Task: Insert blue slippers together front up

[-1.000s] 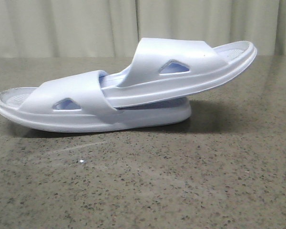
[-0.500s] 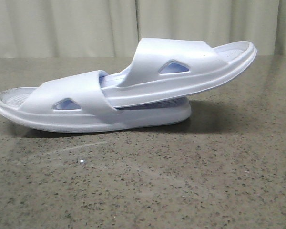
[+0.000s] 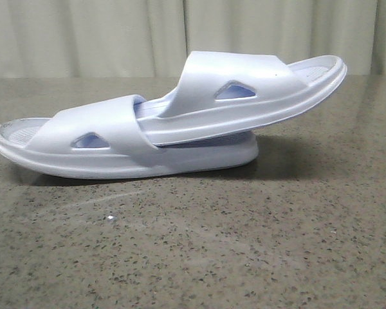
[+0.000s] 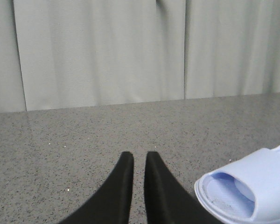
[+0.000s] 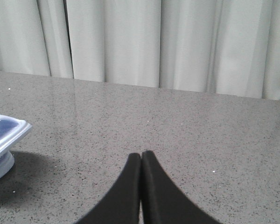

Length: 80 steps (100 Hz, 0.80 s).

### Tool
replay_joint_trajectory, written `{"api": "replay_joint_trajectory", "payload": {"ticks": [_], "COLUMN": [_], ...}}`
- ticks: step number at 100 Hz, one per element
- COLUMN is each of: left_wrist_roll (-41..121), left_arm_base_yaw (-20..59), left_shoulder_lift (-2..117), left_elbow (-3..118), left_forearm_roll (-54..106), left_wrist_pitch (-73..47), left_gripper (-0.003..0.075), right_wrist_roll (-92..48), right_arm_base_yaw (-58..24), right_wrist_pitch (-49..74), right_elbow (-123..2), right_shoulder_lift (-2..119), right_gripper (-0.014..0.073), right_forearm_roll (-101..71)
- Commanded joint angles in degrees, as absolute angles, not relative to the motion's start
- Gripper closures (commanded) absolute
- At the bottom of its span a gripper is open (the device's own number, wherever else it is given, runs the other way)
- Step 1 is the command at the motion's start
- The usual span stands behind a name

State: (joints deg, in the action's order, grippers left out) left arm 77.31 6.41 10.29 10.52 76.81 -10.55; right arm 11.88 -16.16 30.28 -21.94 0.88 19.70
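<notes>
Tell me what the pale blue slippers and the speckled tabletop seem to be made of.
The pale blue slide slippers look like moulded foam or soft rubber: matte, seamless, thick soles with rounded edges. The grey speckled tabletop looks like polished stone or a stone-look laminate: fine flecks and a faint sheen with reflections. Which one cannot be told.

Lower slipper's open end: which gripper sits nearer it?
Left, judging by the wrist views. The left gripper, empty, has the lower slipper close beside it. The right gripper sees only the upper slipper's raised end, farther off across the table.
</notes>
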Motion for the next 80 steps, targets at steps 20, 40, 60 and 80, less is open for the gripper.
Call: {"api": "replay_joint_trajectory", "payload": {"ticks": [20, 40, 60, 80], "left_wrist_roll": [29.09, 11.35, -2.07, -2.94], "left_arm_base_yaw": [6.87, 6.87, 6.87, 6.87], "left_shoulder_lift": [6.92, 4.68, 2.56, 1.2], "left_elbow": [11.65, 6.79, -0.08, -0.58], "left_forearm_roll": [29.29, 12.4, -1.07, -3.83], "left_wrist_pitch": [-12.85, -7.37, 3.61, 3.69], "left_gripper": [0.0704, 0.0704, 0.0704, 0.0704], "right_wrist_roll": [11.58, 11.58, 11.58, 11.58], "right_arm_base_yaw": [-15.74, -15.74, -15.74, -15.74], "right_wrist_pitch": [25.8, 25.8, 25.8, 25.8], "right_elbow": [-23.33, -23.33, -23.33, -23.33], "right_shoulder_lift": [1.61, 1.61, 1.61, 1.61], "right_gripper": [0.0701, 0.0701, 0.0701, 0.0701], "right_forearm_roll": [20.97, 20.97, 20.97, 20.97]}}
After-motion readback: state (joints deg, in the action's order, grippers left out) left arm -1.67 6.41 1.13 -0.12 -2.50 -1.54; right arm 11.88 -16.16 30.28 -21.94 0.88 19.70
